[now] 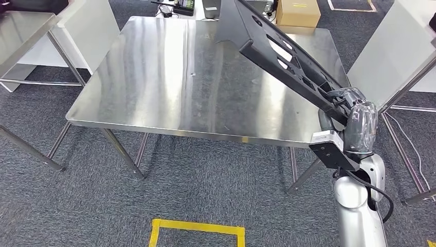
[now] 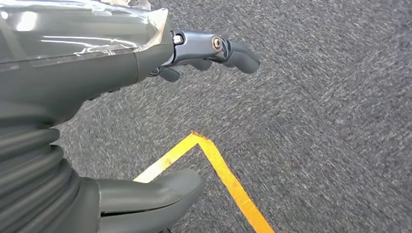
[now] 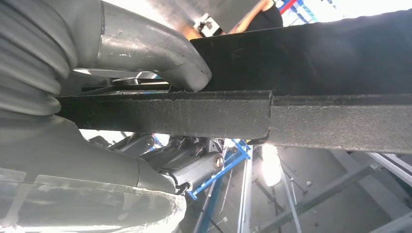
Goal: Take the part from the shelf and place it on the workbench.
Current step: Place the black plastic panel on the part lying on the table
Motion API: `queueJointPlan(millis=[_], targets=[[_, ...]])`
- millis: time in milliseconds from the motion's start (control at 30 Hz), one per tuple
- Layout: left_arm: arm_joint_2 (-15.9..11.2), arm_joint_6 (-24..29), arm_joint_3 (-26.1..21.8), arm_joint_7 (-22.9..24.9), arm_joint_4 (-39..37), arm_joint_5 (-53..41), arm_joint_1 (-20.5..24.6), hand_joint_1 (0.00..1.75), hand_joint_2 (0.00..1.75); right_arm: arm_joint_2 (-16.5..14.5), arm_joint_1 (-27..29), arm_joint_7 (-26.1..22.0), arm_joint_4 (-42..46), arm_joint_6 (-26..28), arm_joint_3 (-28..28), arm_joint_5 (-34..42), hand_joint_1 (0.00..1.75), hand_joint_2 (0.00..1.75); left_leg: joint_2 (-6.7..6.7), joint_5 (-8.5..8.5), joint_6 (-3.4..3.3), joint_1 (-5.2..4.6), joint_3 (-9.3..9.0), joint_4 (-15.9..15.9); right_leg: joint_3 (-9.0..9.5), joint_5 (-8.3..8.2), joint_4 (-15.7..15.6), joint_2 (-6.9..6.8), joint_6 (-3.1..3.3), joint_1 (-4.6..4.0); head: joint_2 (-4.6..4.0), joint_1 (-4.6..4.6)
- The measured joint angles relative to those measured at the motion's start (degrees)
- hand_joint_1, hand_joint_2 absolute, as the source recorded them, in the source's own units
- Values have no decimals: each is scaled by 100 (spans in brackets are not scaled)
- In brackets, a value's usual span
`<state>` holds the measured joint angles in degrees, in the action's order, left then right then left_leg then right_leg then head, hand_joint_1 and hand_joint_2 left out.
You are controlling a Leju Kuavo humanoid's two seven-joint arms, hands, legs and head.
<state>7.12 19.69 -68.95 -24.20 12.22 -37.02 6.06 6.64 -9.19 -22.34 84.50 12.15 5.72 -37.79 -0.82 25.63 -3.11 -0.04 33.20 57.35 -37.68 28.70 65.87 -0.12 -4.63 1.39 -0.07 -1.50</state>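
Workbench top lies bare; cardboard box stands beyond its far edge.

No legible text, brand or number is found in any view. A small pale label is seen on the dark bracket at the right wrist, at about 4 o'clock in the head view; its print is too small to be read. Faint marks are seen on the cardboard box at 1 o'clock, beyond the far edge of the steel workbench; these are blurred and cannot be made out. Yellow floor tape is noted at 6 o'clock, laid as a plain outline with no lettering.
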Motion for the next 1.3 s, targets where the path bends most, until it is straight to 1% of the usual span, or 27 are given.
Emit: queueJointPlan(millis=[33, 67, 133, 167, 233, 267, 333, 367, 400, 433, 467, 533, 567, 600, 700, 767, 867, 900, 933, 967, 1000, 1033, 1067, 1100, 1167, 1233, 1300], targets=[[-1, 0, 1, 1, 0, -1, 0, 0, 175, 2, -3, 0, -3, 3, -2, -1, 173, 175, -12, 43, 38, -1, -22, 24, 160, -180, -374, 1, -37, 6, 0, -2], [-3, 2, 1, 1, 1, -1, 2, 0, 175, 3, -5, 0, -5, 8, -3, -3, 173, 175, -22, 79, 75, -5, -34, 45, 280, -294, -637, 3, -19, 6, 0, -2], [-3, 6, 2, 1, 1, -1, 4, 0, 175, 5, -6, 5, -9, 15, -5, -8, 173, 175, -32, 122, 130, -17, -42, 57, 353, -323, -758, 10, 107, -24, 0, 2], [1, 9, 1, 1, 1, -1, 5, 0, 175, 7, -10, 8, -8, 19, -7, -10, 173, 175, -31, 134, 152, -9, -48, 53, 360, -321, -767, 12, 176, -18, 0, 4], [4, 12, 1, 3, 0, -3, 6, 0, 175, 9, -24, 8, -6, 25, -6, -16, 173, 175, -15, 228, 210, 14, -8, 187, 398, -304, -783, 13, 270, 6, 0, 5], [2, 13, 1, 4, 0, -5, 7, 0, 175, 10, -31, 8, -5, 28, -5, -18, 173, 175, -4, 348, 241, 23, 92, 410, 426, -290, -790, 11, 310, 24, 1, 7], [-1, 13, 2, 5, 0, -9, 4, 0, 175, 12, -33, 8, -6, 32, -4, -21, 173, 175, 17, 678, 287, 32, 485, 1166, 470, -251, -791, 2, 372, 21, 1, 10], [-2, 13, 2, 5, 0, -13, 0, 0, 175, 12, -30, 8, -7, 33, -4, -21, 173, 175, 23, 791, 300, 36, 705, 1531, 485, -236, -791, 0, 391, 15, 1, 10], [-3, 13, 1, 7, 0, -18, -7, 0, 175, 13, -25, 9, -8, 33, -4, -21, 173, 175, 28, 803, 302, 41, 861, 1743, 502, -220, -791, 1, 402, 9, 0, 10], [-3, 13, 1, 8, 0, -27, -11, 0, 175, 16, -18, 10, -8, 36, -4, -21, 173, 175, 32, 695, 296, 46, 909, 1728, 524, -202, -790, 4, 406, 6, 0, 10], [-5, 12, 1, 9, 0, -43, -14, 0, 175, 21, -9, 13, -7, 39, -3, -20, 173, 175, 34, 487, 281, 51, 838, 1485, 554, -181, -790, 8, 404, 5, 0, 11], [-14, 9, 2, 9, 0, -70, -12, 0, 175, 29, 18, 20, 2, 55, -1, -19, 173, 175, 41, 51, 234, 45, 499, 685, 621, -125, -788, 16, 366, -11, 1, 10], [-17, 8, 4, 9, 0, -81, -7, 0, 175, 32, 38, 28, 16, 66, 1, -18, 173, 175, 43, -64, 211, 36, 356, 377, 643, -97, -789, 19, 337, -26, 1, 8], [-20, 6, 7, 10, 0, -84, -4, 0, 175, 32, 63, 39, 34, 76, 2, -17, 173, 175, 43, -96, 187, 21, 276, 205, 655, -74, -792, 20, 304, -39, 1, 6], [-20, 5, 25, 13, 0, -89, -6, 0, 175, 34, 152, 73, 123, 88, 9, -25, 173, 175, 35, -64, 98, -9, 209, 103, 683, -26, -815, 17, 210, -37, 1, 3], [-17, 9, 38, 15, 0, -93, -6, 0, 175, 39, 191, 85, 180, 89, 22, -31, 173, 175, 35, -72, 24, 5, 115, 18, 570, 97, -558, 14, 191, -45, 2, -3], [-14, 11, 50, 16, 0, -95, -1, 0, 175, 46, 251, 104, 206, 90, 40, -35, 173, 175, 33, -28, -50, -5, 37, -16, -54, 445, 515, 15, 223, -49, 1, -9], [-12, 11, 54, 16, 0, -95, -2, 0, 175, 48, 282, 113, 207, 90, 44, -38, 173, 175, 29, -5, -59, -12, 19, -14, -234, 480, 757, 15, 205, -48, 0, -9], [-10, 11, 58, 18, 0, -95, -6, 0, 175, 51, 308, 121, 208, 90, 48, -39, 173, 175, 23, 19, -60, -16, -5, -12, -306, 415, 778, 15, 166, -47, 1, -8], [-9, 11, 61, 20, 0, -95, -8, 0, 175, 56, 324, 125, 211, 90, 52, -40, 173, 175, 16, 49, -52, -17, -41, -9, -250, 249, 550, 14, 111, -45, 1, -9], [-7, 11, 66, 22, 0, -95, -10, 0, 175, 64, 329, 125, 215, 90, 55, -42, 173, 175, 8, 83, -38, -16, -82, -8, -92, 28, 142, 13, 59, -43, 1, -10], [-7, 11, 69, 25, 0, -95, -10, 0, 175, 71, 329, 125, 220, 90, 57, -42, 173, 175, 2, 121, -17, -26, -119, 1, 87, -170, -280, 13, 37, -47, 1, -10], [-6, 11, 74, 25, 0, -95, -8, 0, 175, 78, 331, 125, 227, 90, 60, -42, 173, 175, -4, 155, 8, -39, -143, 9, 237, -312, -610, 13, 49, -54, 0, -10], [-6, 11, 79, 25, 0, -95, -6, 0, 175, 81, 333, 126, 234, 90, 63, -42, 173, 175, -8, 182, 31, -51, -151, 16, 321, -375, -789, 13, 87, -63, 0, -9], [-4, 11, 84, 25, 0, -95, -3, 0, 175, 84, 337, 133, 245, 90, 72, -42, 173, 175, -9, 218, 77, -57, -158, 14, 355, -369, -845, 16, 186, -79, 1, -7], [2, 11, 85, 24, 0, -95, -1, 0, 175, 86, 334, 140, 256, 87, 81, -43, 173, 175, -1, 294, 137, -37, -132, 99, 402, -347, -865, 19, 270, -37, 1, -4], [1, 11, 85, 22, 0, -93, 0, 0, 175, 89, 330, 146, 264, 79, 87, -43, 173, 175, 11, 517, 203, -12, 96, 572, 478, -310, -885, 13, 357, 5, 1, 1]])
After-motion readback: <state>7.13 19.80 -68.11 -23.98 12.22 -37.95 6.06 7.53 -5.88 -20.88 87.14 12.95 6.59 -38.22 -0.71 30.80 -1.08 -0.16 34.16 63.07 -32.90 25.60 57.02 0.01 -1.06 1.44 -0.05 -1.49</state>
